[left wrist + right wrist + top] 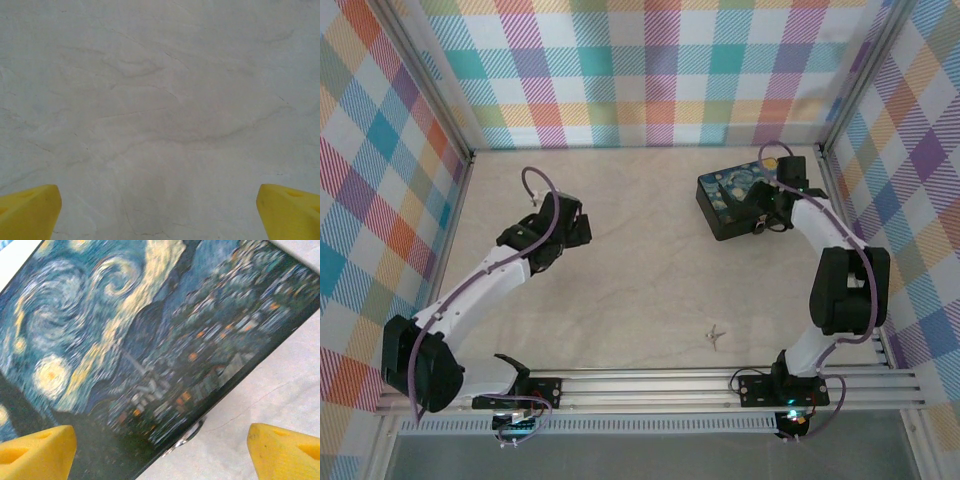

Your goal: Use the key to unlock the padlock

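In the top view, your key (717, 336) lies alone on the bench (640, 290), low in the frame and a little right of centre, just above the rail (650, 385) that carries the arm bases; it touches neither gripper and lies well apart from both. The box (732, 203) sits in the upper right of the frame, near the right wall, with its starry lid facing up. Your right gripper (757, 218) hangs over the box's right part; the right arm (840, 290) bends up to it from its base at lower right; from here you cannot tell how its jaws stand. Your left gripper (576, 228) is left of centre over bare bench, well apart from key and box; the left arm (470, 295) runs to it from the lower left.

In the left wrist view, the yellow fingertips (27, 210) sit in the lower corners of the frame, spread wide; the gripper is released; above them lies pale, veined bench (160, 100).

In the right wrist view, the yellow fingertips (35, 452) sit in the lower corners, spread wide; this gripper is released too. The box (125, 340) takes most of the frame, its lid blurred; bare bench shows at the right and lower right. A small shiny fitting (187, 434) sticks out from the box's edge at lower centre; you cannot tell what it is.
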Tool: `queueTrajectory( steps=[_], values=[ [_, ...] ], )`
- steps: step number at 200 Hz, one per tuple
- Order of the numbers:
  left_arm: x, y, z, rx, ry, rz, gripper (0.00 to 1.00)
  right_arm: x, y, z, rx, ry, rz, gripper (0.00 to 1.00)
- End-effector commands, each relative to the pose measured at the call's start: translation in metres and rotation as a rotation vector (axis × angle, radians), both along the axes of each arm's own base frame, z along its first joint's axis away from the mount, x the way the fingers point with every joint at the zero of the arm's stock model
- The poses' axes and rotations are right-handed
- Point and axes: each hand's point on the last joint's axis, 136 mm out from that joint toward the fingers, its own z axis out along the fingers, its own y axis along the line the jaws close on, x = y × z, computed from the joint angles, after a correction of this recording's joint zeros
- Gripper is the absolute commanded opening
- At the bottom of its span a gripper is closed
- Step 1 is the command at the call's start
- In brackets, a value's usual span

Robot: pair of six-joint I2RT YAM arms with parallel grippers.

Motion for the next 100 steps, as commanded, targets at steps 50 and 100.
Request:
queueTrajectory(
  steps=[50, 100],
  values=[
    [-0.026, 0.001, 0.003, -0.038, 0.006, -0.013, 1.00, 0.022, -0.032, -0.036, -0.039, 0.145, -0.003, 0.87],
    [-0.023, -0.013, -0.003, -0.065, 0.028, -0.036, 1.00, 0.007, 0.010, -0.069, 0.062, 0.179, 0.136, 0.74]
  ],
)
